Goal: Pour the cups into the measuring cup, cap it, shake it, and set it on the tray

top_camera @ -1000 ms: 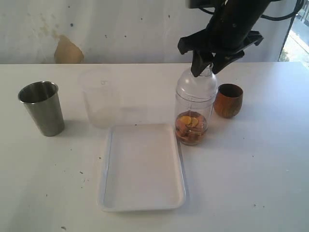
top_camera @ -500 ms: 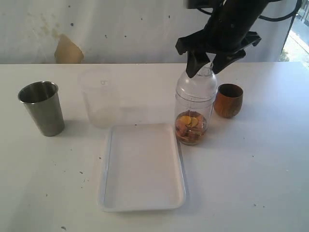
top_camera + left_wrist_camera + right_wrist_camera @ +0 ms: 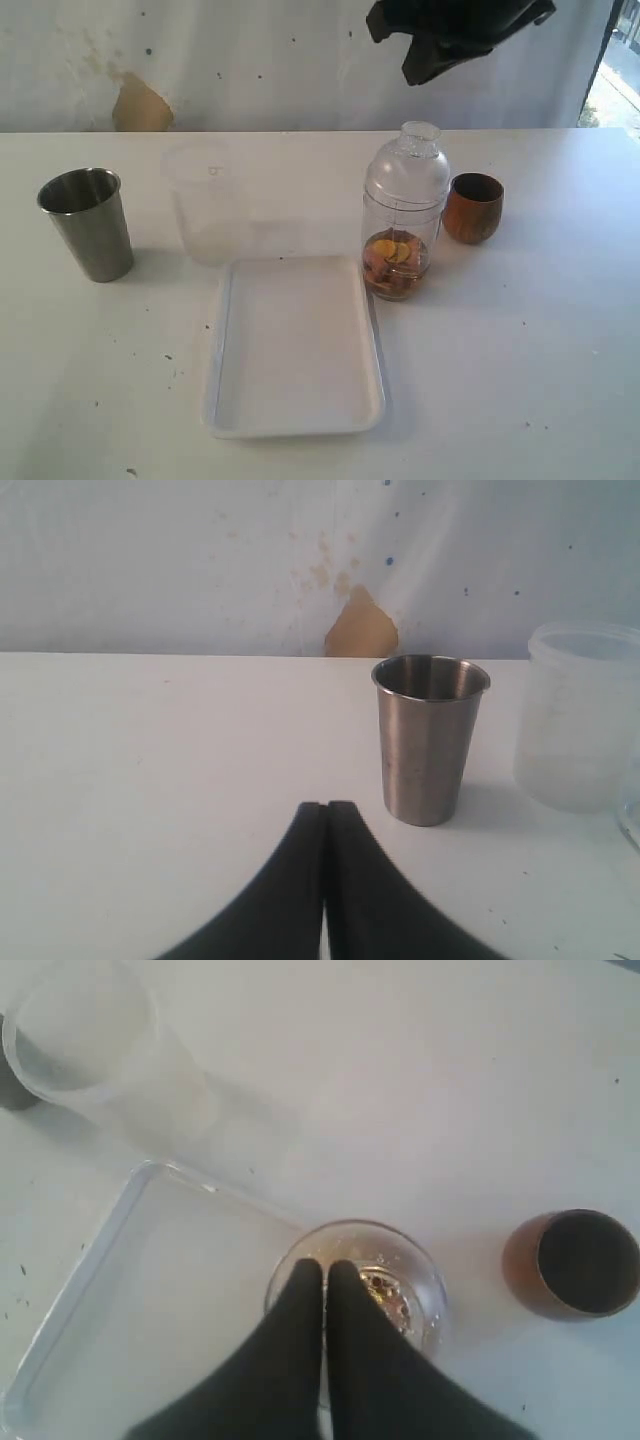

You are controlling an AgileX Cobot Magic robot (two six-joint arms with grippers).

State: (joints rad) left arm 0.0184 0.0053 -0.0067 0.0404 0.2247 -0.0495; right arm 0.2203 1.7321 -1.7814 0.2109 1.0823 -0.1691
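The left gripper (image 3: 325, 808), black tapered fingers pressed together, holds nothing. A brushed-steel tumbler (image 3: 87, 222) stands far left, then a cloudy plastic tub (image 3: 205, 205) and a flat white tray (image 3: 295, 345). Just right of it, the clear measuring cup (image 3: 403, 225) wears a dome lid (image 3: 408, 165), beside a rounded wooden cup (image 3: 473, 207). Above, the right gripper (image 3: 325, 1268) is clamped empty.

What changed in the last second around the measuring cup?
The right gripper rose off the dome lid, leaving it capped on the measuring cup, and its jaws are now shut and empty. The steel tumbler, wooden cup, tray and shut left gripper stayed put.
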